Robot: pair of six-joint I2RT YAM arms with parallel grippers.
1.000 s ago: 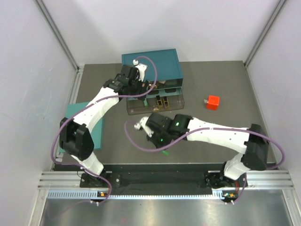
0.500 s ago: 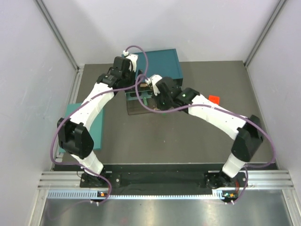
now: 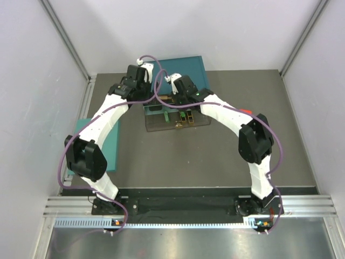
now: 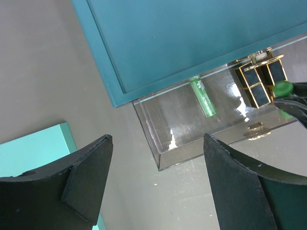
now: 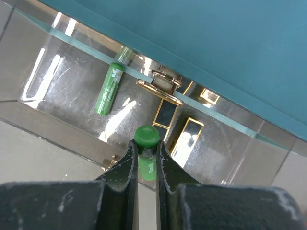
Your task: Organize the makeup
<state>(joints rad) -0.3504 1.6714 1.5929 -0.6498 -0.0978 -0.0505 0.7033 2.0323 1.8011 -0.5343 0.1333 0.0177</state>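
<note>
A clear drawer (image 3: 161, 125) stands pulled out of the teal box (image 3: 188, 67). My right gripper (image 5: 146, 143) is shut on a green stick (image 5: 146, 136) and holds it cap-forward over the drawer. Another green stick (image 5: 109, 89) lies in the drawer beside two black-and-gold flat cases (image 5: 165, 115). The left wrist view shows the same lying stick (image 4: 203, 97) and cases (image 4: 259, 84). My left gripper (image 4: 157, 143) hangs open and empty above the drawer's near-left corner (image 4: 160, 160). A brown-and-gold item shows in the box's upper part.
A flat teal panel (image 3: 110, 145) lies at the table's left edge, partly under my left arm. The small red cube (image 3: 245, 111) peeks out behind my right arm. A gold handle (image 5: 159, 92) sits on the drawer's front wall.
My right arm has swung from the near middle of the table up over the drawer, carrying the green stick. My left gripper has pulled back to the left of the drawer.
</note>
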